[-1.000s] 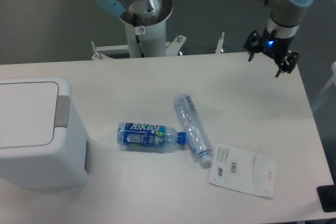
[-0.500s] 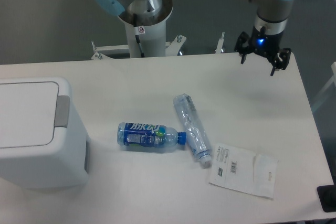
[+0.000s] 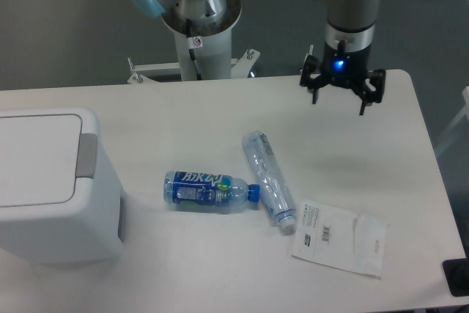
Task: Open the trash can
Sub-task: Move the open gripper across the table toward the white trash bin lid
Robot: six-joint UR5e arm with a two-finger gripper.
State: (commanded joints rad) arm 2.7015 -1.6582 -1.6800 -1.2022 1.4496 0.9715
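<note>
The claw (image 3: 338, 93) hangs above the far right part of the worktop (image 3: 183, 108), its fingers spread apart and pointing down, holding nothing. Nearest to it, below and slightly to its left in the view, lies a clear crushed bottle (image 3: 267, 177), its long axis running from the far side towards the near edge of the worktop. Touching or almost touching that bottle at the cap end is a blue-labelled bottle (image 3: 209, 190), lying on its side with its long axis across the worktop. Toward the near edge, under the claw, rests a flat white packet (image 3: 339, 237) with printed labels. Farthest from the claw, at the left edge of the view and well apart from everything else, stands the trash can (image 3: 55, 188), a white boxy bin whose flat lid is shut; its grey push tab (image 3: 86, 156) sits on the side of the lid that faces the claw. The coming move therefore calls for a long traverse leftward and toward the near side. If the claw travels at its present height, the two bottles should pass below its path, and nothing upright stands between claw and tab.
</note>
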